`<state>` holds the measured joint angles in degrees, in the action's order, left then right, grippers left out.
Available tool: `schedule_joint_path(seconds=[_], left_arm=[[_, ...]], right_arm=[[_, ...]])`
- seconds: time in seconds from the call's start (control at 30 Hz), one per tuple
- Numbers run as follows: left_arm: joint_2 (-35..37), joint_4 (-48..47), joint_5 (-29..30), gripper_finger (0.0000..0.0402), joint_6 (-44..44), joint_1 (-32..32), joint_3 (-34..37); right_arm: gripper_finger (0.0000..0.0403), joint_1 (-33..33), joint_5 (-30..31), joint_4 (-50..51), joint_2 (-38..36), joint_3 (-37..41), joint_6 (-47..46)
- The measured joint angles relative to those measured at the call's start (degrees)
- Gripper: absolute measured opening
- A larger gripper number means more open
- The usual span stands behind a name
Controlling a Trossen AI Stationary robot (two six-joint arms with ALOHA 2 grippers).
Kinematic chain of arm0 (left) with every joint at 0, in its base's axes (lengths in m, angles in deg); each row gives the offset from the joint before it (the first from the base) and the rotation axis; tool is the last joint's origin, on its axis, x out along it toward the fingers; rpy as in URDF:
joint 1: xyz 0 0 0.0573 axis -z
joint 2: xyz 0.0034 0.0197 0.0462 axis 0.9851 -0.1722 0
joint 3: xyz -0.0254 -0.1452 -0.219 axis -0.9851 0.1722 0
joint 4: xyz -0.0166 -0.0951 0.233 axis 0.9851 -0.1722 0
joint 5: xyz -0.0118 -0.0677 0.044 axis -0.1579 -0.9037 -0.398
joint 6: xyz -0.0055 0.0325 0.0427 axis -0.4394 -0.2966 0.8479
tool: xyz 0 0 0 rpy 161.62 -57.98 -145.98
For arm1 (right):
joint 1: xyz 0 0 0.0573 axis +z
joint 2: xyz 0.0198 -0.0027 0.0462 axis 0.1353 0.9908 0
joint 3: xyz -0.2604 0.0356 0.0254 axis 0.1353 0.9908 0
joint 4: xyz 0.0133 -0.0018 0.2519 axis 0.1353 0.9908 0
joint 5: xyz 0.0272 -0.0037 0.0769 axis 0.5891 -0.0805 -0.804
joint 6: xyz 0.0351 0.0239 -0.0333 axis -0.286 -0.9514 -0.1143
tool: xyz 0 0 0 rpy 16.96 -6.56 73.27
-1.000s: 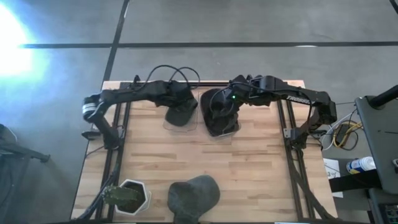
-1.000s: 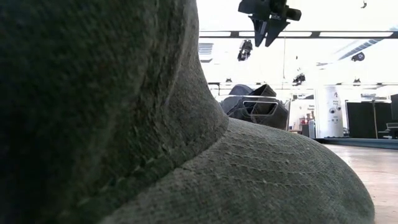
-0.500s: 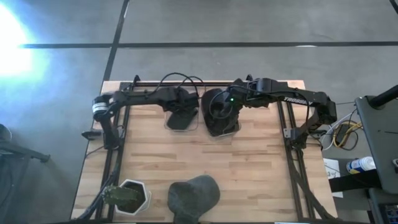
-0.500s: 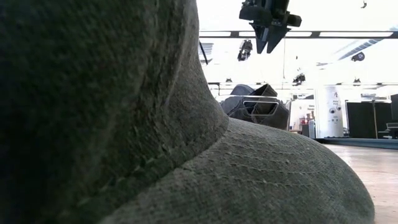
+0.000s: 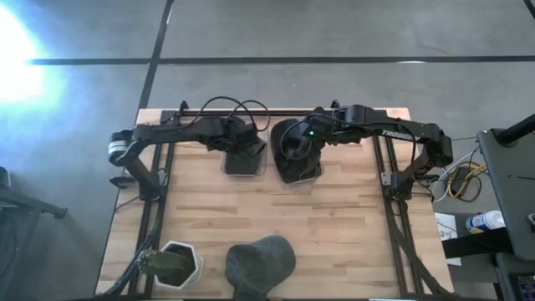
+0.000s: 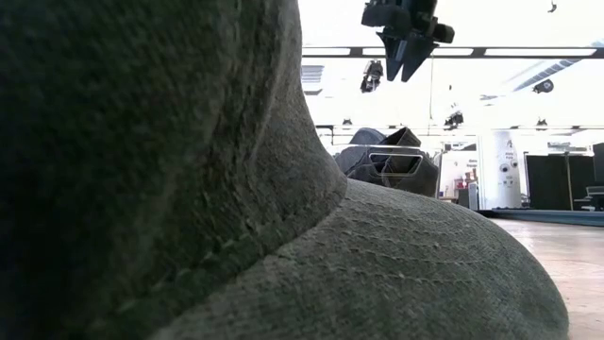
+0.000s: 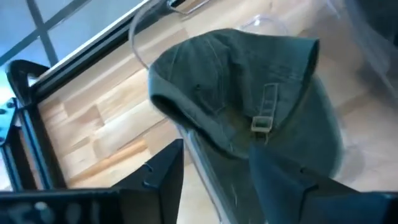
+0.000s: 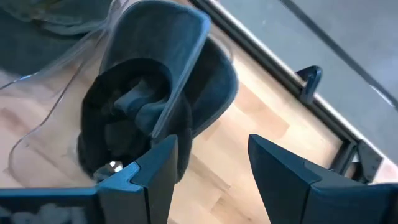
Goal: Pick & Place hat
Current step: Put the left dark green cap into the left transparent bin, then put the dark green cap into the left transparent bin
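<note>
Hats lie in three places. One green cap [image 7: 242,106] sits in a clear tray [image 5: 242,160] at the far edge of the desk [image 5: 334,217], directly below the left hand [image 7: 214,165], whose fingers stand apart with nothing between them. The cap's strap and buckle [image 7: 264,112] face the left wrist camera, and its brim runs away from the desk's rail. A dark hat [image 8: 149,106] rests in the neighbouring tray under the right hand [image 8: 211,162] — that hand is also open and empty. A third grey hat [image 5: 261,263] sits at the near edge beside a white plant pot [image 5: 175,263], well apart from both arms and filling the low view. By my reading the left hand is the nearer to its cap — a straight drop over the crown would reach it.
</note>
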<state>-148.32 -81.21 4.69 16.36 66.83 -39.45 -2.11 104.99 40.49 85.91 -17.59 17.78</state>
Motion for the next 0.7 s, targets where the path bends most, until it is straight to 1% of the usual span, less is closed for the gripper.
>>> schedule_joint_path(seconds=[0.1,0.2,0.27,0.33,0.5,0.63,0.7], left_arm=[[4.0,0.3,0.3,0.0178,0.5,2.5,0.0],[8.4,2.6,0.4,0.0179,4.8,6.5,0.0],[11.1,4.2,-0.3,0.0179,9.1,10.0,0.0],[13.4,5.5,-2.1,0.0179,11.5,13.6,0.0],[17.0,10.9,-10.9,0.0179,12.8,20.5,3.7],[18.4,17.0,-17.7,0.0179,13.1,24.3,9.5],[18.4,20.6,-20.9,0.0179,13.4,25.1,12.9]], right_arm=[[0.0194,0.3,-2.1,0.0,0.0,0.0,0.8],[0.0194,1.0,-4.9,0.0,-0.1,0.0,0.9],[0.0194,1.6,-8.2,0.0,-0.1,0.0,0.9],[0.0194,2.4,-12.9,0.0,-0.1,0.2,0.8],[0.0194,5.7,-21.5,-0.5,-0.1,3.0,-1.5],[0.0194,8.9,-29.1,-3.1,-0.1,7.6,-4.8],[0.0194,10.9,-33.5,-6.8,-0.1,10.8,-7.0]])
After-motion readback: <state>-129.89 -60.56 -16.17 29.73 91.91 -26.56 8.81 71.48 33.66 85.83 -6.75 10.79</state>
